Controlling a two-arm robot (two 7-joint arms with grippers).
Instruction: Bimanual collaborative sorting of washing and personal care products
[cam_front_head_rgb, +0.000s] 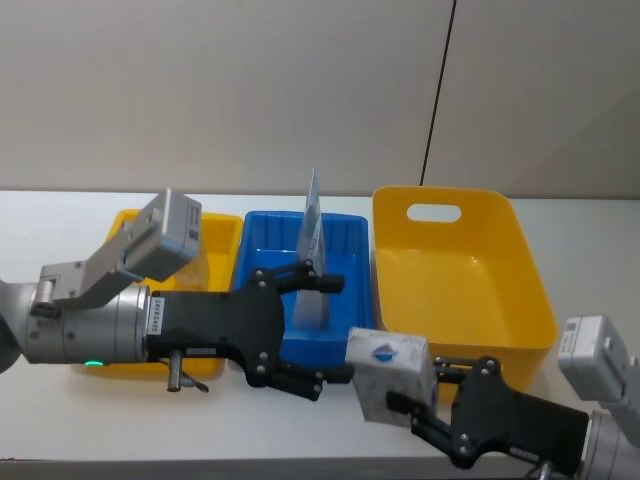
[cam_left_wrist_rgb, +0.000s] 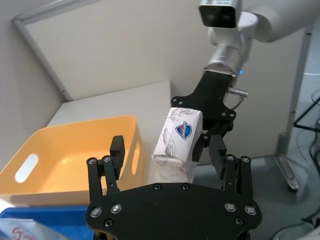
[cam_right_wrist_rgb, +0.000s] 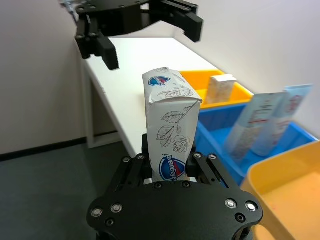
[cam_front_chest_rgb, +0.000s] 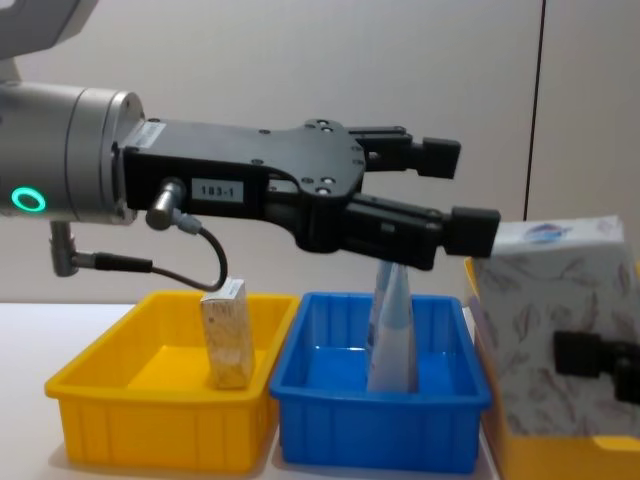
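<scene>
R pincer (cam_front_head_rgb: 405, 392) is shut tight on a soft white pack (cam_front_head_rgb: 385, 362) w/ grey leaves & a blue oval logo. It squeezes the low end of the pack from both sides. Most of the pack sticks out past the tips. The pack is up in the air, not touching the surface (cam_front_head_rgb: 60, 215).

L pincer (cam_front_head_rgb: 325, 335) is wide open & has hold of nothing. Its two fingers (cam_left_wrist_rgb: 117, 152) stand far apart. The held pack is just past the L pincer's tips, near but not touching. In the L wrist view the pack sits in line w/ the gap between the two fingers. In the chest view it is a bit lower than the L pincer's tips.

The two pincers point at each other, w/ the pack between them.

Under the L pincer is a blue bin (cam_front_head_rgb: 350, 250). Two tall pale-blue pouches (cam_front_head_rgb: 313, 240) stand up in it, close together. Their thin tops poke up behind the L pincer's open gap in the head view.

On the side of the L pincer away from the R pincer is a small yellow bin (cam_front_chest_rgb: 150, 425), touching the blue bin. A 2nd pack (cam_front_chest_rgb: 228, 335) stands on end in it, near the wall next to the blue bin.

A big yellow bin (cam_front_head_rgb: 460, 270) w/ a handle hole sits on the far side of the R pincer, just beside the blue bin. The held pack is in front of it, not in it.
</scene>
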